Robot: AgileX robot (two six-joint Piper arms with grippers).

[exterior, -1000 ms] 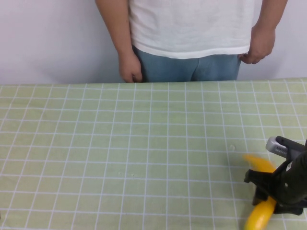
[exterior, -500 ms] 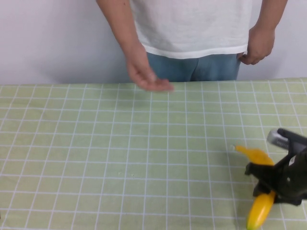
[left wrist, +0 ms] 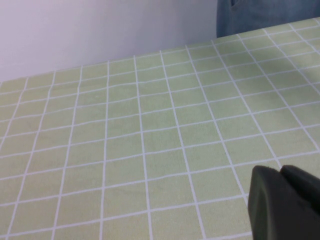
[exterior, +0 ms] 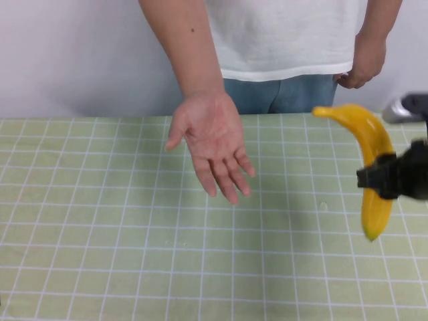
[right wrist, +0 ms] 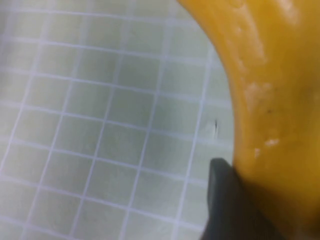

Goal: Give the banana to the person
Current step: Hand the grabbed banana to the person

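Observation:
My right gripper (exterior: 391, 177) is shut on the yellow-orange banana (exterior: 372, 154) and holds it in the air over the table's right side, stem up and toward the left. The banana fills the right part of the right wrist view (right wrist: 265, 90), with a dark finger (right wrist: 225, 200) pressed against it. The person (exterior: 281, 40) in a white T-shirt and blue jeans stands behind the far edge and holds an open palm (exterior: 214, 144) over the table's middle, left of the banana and apart from it. My left gripper (left wrist: 285, 200) shows only in the left wrist view, low over the cloth; it is out of the high view.
A green checked cloth (exterior: 100, 234) covers the table. A white wall (exterior: 67, 53) stands behind the person. The person's other hand (exterior: 361, 63) hangs at the hip, at the back right.
My right gripper has lifted the banana off the table and carried it up and away from me. The person's hand has reached out over the table, palm up.

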